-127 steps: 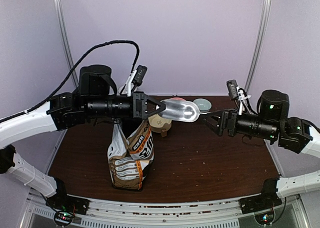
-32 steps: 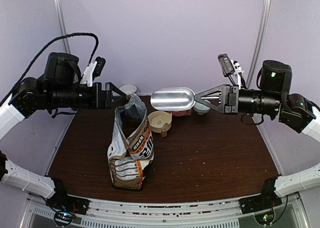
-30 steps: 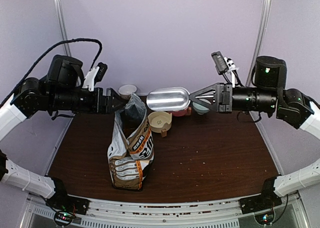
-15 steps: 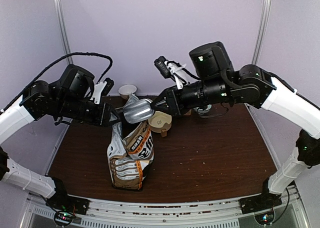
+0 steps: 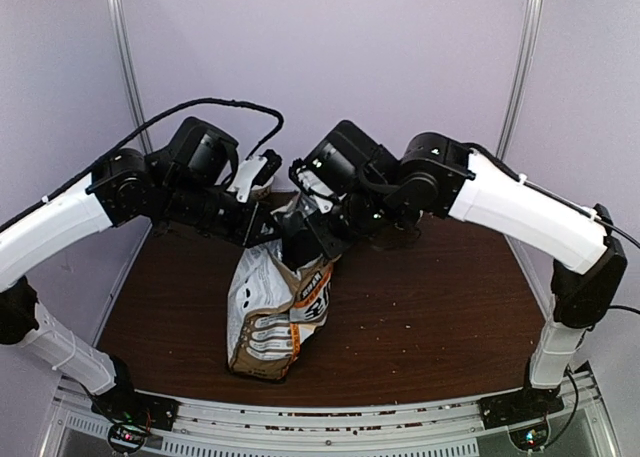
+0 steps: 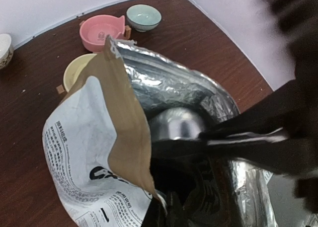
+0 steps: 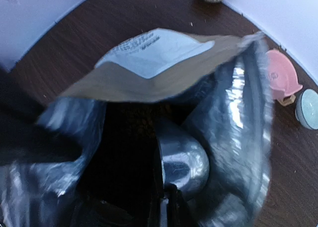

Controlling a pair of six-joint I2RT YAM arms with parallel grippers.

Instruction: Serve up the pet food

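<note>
Pinching scoop (image 7: 183, 168) handle, right gripper (image 7: 166, 199) fingers closed; scoop bowl inside bag (image 5: 275, 307) mouth, foil close around. Bag rim clamped by left gripper (image 6: 161, 212). Dark interior hides pet food. Pink bowl (image 6: 101, 32) near far counter (image 5: 430, 307) edge.

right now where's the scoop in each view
Top external: not visible; the arms cover the mouth of the bag.
Left wrist: scoop just right of centre, inside the bag.
Right wrist: scoop low centre, inside the bag.
Shared landmark: the bag's printed white and brown side.
</note>
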